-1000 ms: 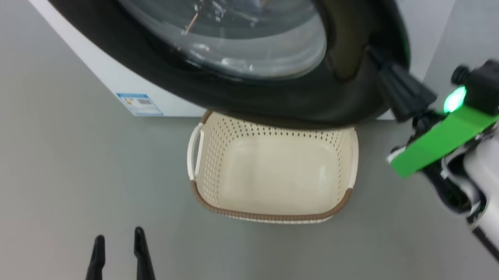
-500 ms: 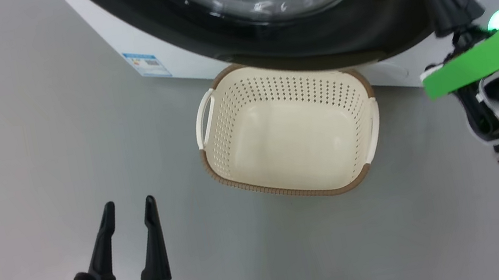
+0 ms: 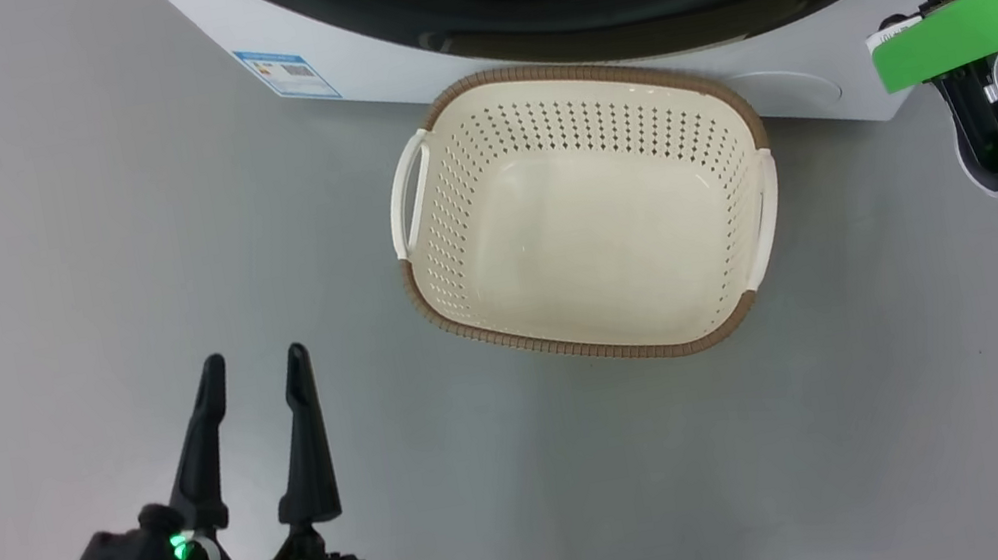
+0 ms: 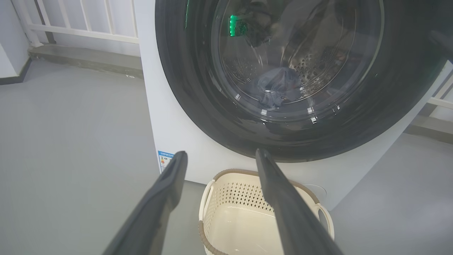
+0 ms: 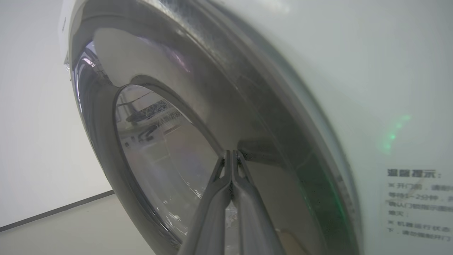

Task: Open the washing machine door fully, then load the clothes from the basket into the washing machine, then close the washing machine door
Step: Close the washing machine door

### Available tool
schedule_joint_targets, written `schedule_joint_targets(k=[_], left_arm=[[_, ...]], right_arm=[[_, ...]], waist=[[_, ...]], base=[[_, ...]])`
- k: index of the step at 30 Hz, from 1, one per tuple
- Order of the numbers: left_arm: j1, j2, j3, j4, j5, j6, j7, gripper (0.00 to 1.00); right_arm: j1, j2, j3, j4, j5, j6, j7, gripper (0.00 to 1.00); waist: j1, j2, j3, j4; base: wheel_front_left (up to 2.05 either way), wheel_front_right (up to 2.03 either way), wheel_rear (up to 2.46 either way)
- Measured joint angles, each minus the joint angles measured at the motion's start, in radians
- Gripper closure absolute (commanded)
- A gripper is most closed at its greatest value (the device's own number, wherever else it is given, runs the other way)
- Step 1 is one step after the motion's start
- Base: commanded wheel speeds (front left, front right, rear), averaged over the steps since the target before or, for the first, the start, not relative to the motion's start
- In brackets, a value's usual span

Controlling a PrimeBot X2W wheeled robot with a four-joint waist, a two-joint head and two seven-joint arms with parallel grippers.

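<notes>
We had loads of open floor (image 3: 47, 244) left of the basket (image 3: 450, 227), easy room around our left claw (image 3: 254, 361). Basket mouth faced up, free to reach into. The washing machine door (image 4: 191, 88) lay across the drum (image 4: 311, 67) and blocked the way in, its lower rim close above the basket's back edge.

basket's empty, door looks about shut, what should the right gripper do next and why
Probably a short, firm push on the rim of the washing machine door with the shut right gripper, whose tips are at it. The basket is empty, the clothes lie in the drum, and whether the door has latched cannot be told.
</notes>
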Motion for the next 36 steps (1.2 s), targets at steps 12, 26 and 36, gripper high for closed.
schedule_joint_targets(k=[12, 26, 36], left_arm=[[-0.015, 0.002, -0.016, 0.005, 0.0, 0.0, 0.0, 0.0], [0.02, 0.028, 0.017, 0.048, 0.0, 0.0, 0.0, 0.0], [0.073, 0.071, 0.037, 0.071, -0.007, 0.0, 0.0, 0.0]], right_arm=[[-0.007, 0.013, 0.01, 0.014, -0.033, 0.004, -0.004, 1.0], [0.155, 0.044, 0.059, 0.015, -0.026, 0.0, -0.004, 0.43], [0.314, 0.075, 0.052, 0.019, -0.001, 0.0, -0.004, 0.0]], waist=[[0.0, 0.0, -0.003, -0.011], [0.0, 0.0, -0.115, -0.045], [0.0, 0.0, -0.219, -0.093]], base=[[0.0, 0.0, 0.0], [0.0, 0.0, 0.0], [0.0, 0.0, 0.0]])
